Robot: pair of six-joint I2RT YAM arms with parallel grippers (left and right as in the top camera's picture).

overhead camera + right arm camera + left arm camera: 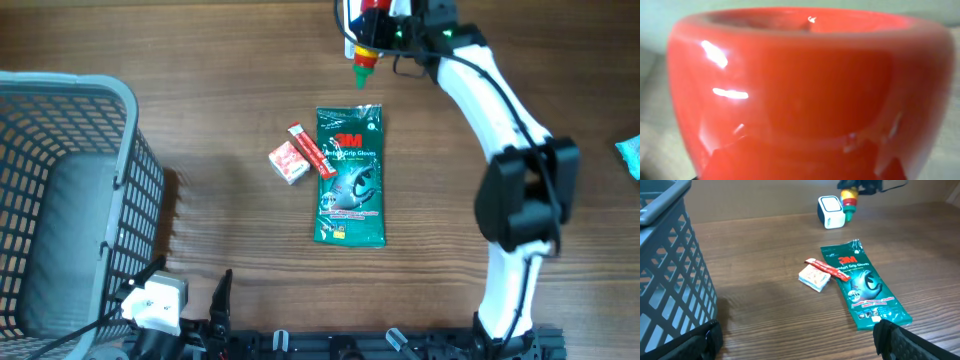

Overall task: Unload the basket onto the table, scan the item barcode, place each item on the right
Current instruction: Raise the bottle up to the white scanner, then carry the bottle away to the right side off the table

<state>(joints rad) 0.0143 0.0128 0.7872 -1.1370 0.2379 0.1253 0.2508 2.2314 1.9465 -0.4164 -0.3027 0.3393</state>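
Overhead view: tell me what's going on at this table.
The right tool is gripping a red bottle with a yellow and green tip. It holds the bottle tip-down at the far side of the table, beside a small white scanner. The left tool is open and empty, low near the grey basket. A green glove packet and a small red and white packet lie on the table, with neither tool touching them.

We are looking down on the right gripper (374,22) holding a red bottle (366,52) at the far edge, its green tip pointing toward the middle. A green glove packet (350,175) is lying in the centre. A red stick (312,150) and a small red-and-white packet (288,161) are sitting at its left edge, and a grey basket (148,200) is standing far left.
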